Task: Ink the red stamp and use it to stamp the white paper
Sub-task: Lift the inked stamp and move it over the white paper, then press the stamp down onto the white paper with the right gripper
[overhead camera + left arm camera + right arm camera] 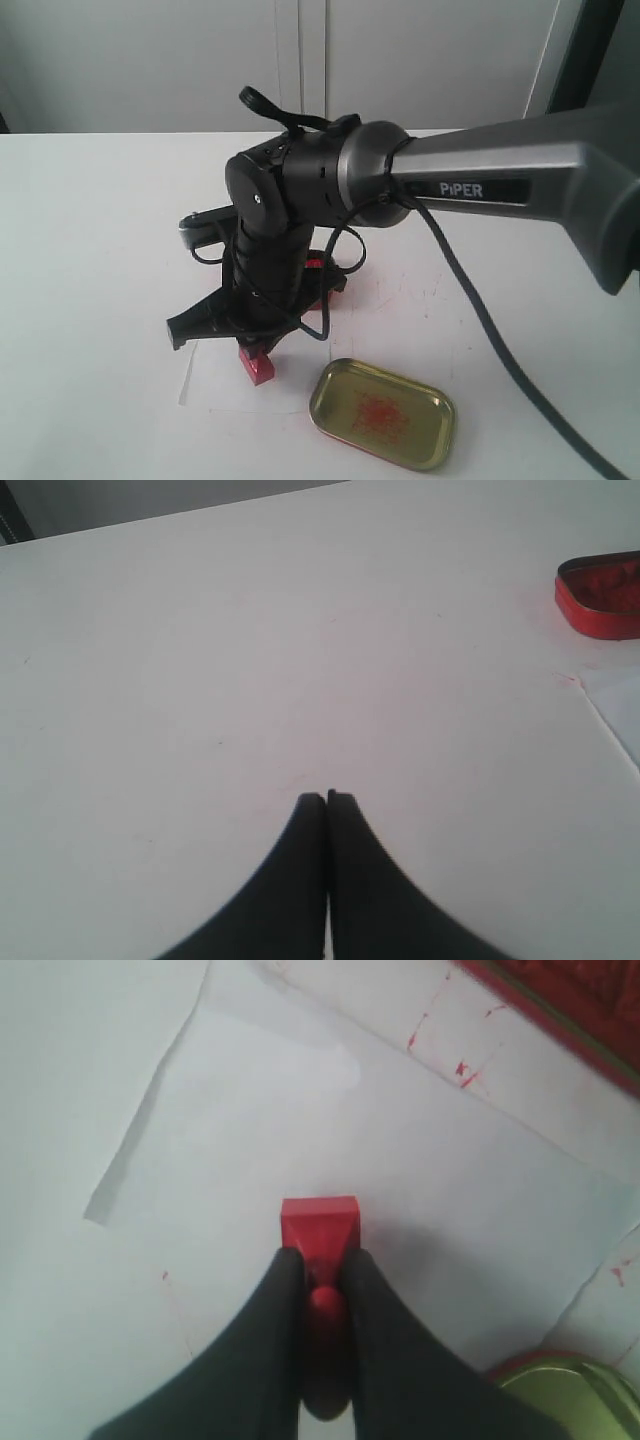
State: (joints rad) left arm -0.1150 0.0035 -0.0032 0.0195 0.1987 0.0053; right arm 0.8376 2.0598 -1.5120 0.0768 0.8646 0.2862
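On the white tabletop (100,220), the right gripper (318,1258) clamps the red stamp (319,1222) by its knob (sensible hold: small, rigid, likely light) over the flimsy white paper (420,1190), while the left gripper (327,798) is pinched empty.

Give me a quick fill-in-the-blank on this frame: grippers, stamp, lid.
1. The right gripper is ____ on the red stamp, over the white paper.
2. The left gripper, jaws together, holds ____.
3. The smears inside the gold lid are ____ in colour.
Missing words: shut; nothing; red.
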